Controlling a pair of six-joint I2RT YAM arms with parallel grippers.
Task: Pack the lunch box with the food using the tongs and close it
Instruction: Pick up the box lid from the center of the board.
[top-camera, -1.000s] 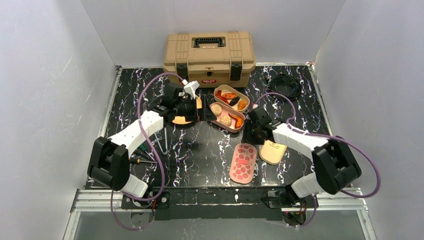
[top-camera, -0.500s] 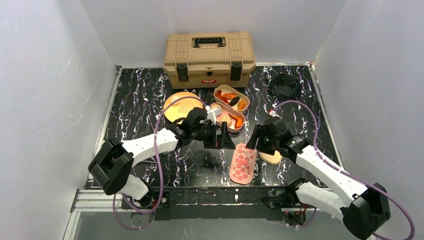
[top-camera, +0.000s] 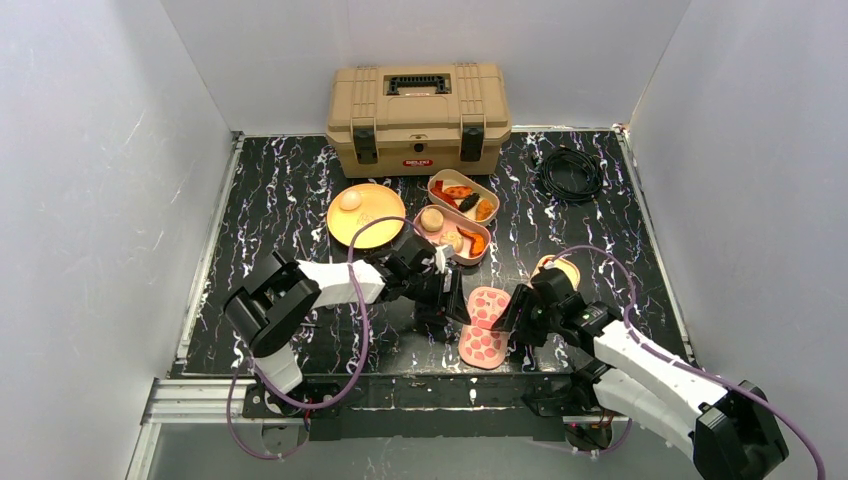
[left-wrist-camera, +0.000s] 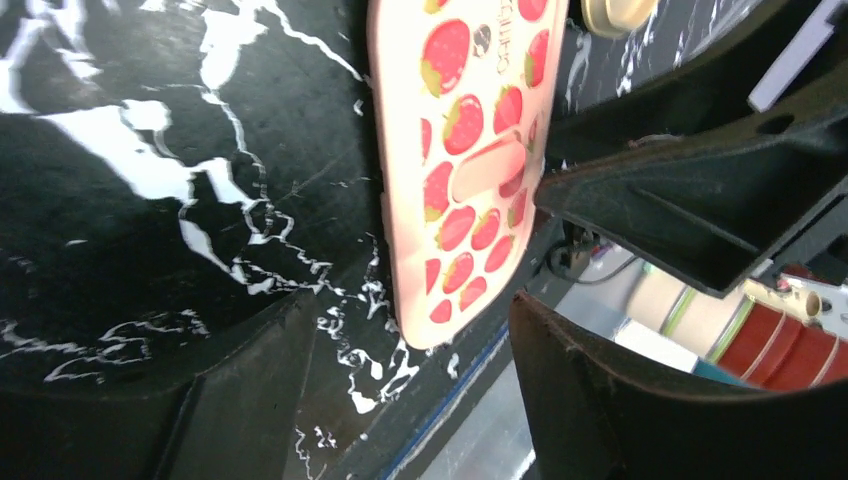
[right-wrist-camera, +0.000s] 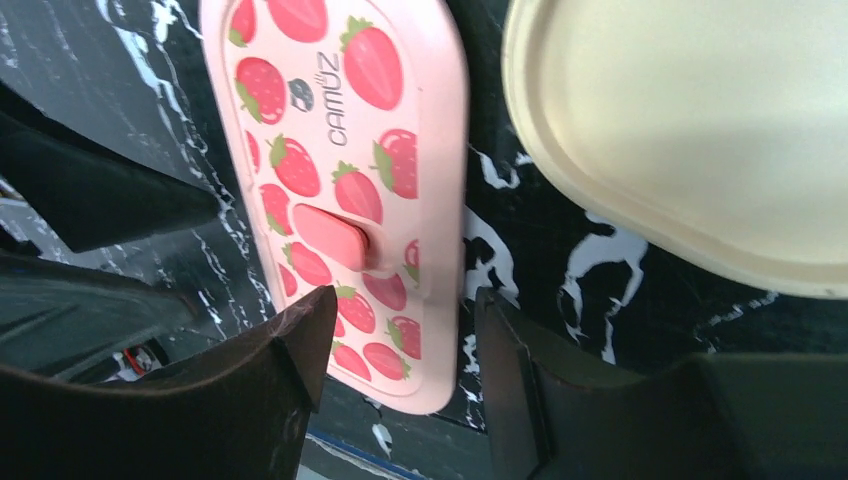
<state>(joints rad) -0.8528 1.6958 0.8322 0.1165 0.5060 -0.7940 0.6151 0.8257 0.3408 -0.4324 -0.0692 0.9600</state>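
Note:
The lunch box's two open trays, one pink and one cream, stand mid-table and hold food: a tan bun (top-camera: 432, 217), orange-red chunks (top-camera: 474, 241) and a dark piece (top-camera: 468, 202). A light tan, round piece of food (top-camera: 350, 200) lies on the orange plate (top-camera: 372, 225). The strawberry-print lid (top-camera: 485, 325) (left-wrist-camera: 465, 150) (right-wrist-camera: 340, 170) lies flat near the front edge. My left gripper (top-camera: 452, 305) (left-wrist-camera: 415, 330) is open at the lid's left side, with the lid's left edge between its fingers. My right gripper (top-camera: 512, 318) (right-wrist-camera: 400, 310) is open astride the lid's right edge. The tongs are out of view.
A cream inner lid (top-camera: 555, 270) (right-wrist-camera: 690, 130) lies right of the strawberry lid. A tan toolbox (top-camera: 418, 115) stands at the back, with a coiled black cable (top-camera: 570, 170) to its right. White walls close in both sides. The table's front edge lies just past the lid.
Both arms swung toward the front edge and came together at the strawberry lid. The left one left the orange plate, the right one left the trays. The left jaws narrowed.

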